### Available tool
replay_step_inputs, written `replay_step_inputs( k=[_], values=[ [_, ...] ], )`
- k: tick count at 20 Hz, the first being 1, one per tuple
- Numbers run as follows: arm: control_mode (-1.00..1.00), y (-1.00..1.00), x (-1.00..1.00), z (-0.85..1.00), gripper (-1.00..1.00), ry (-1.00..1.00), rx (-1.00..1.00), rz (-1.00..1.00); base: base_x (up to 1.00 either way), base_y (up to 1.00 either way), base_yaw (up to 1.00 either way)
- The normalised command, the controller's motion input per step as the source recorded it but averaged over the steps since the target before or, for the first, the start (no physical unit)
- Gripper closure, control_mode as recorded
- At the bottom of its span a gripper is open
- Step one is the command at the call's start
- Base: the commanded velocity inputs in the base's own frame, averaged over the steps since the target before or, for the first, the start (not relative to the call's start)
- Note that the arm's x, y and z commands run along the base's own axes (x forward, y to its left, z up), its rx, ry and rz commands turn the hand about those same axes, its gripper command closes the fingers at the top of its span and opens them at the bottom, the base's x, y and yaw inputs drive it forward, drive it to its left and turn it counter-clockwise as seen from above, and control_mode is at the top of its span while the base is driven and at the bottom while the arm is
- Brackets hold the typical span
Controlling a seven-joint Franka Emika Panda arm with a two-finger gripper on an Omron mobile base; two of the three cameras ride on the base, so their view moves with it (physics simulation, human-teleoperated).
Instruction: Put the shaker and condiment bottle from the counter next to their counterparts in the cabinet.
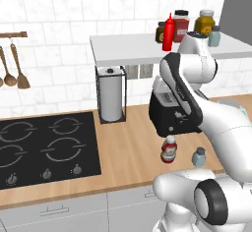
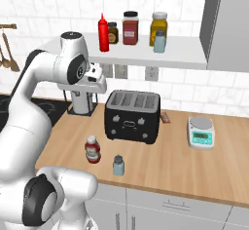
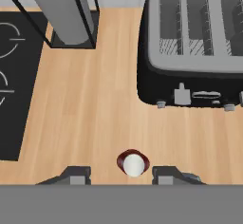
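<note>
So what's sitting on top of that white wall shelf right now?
On the shelf: a tall red squeeze bottle, a small dark jar, a red-filled jar, a yellow jar and a small blue-grey shaker. The shaker partly covers the yellow jar's base.

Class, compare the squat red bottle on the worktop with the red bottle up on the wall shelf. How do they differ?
The condiment bottle is short and squat; the squeeze bottle is tall and slim. The condiment bottle has a rounded white cap and white label band; the squeeze bottle ends in a pointed red nozzle. One stands on the counter, the other on the shelf. Both are red and upright.
</note>
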Motion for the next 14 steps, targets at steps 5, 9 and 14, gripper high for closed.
replay_step_inputs(
  k=[5, 9, 14],
  values=[
    [-1.00, -0.12, -0.01, 0.00, -1.00, -0.02, 0.03, 0.00, 0.00, 0.00, 0.00],
    [-1.00, -0.65, -0.03, 0.00, -1.00, -0.17, 0.20, 0.00, 0.00, 0.00, 0.00],
    [-1.00, -0.50, 0.00, 0.00, -1.00, -0.03, 0.01, 0.04, 0.00, 0.00, 0.00]
  ],
)
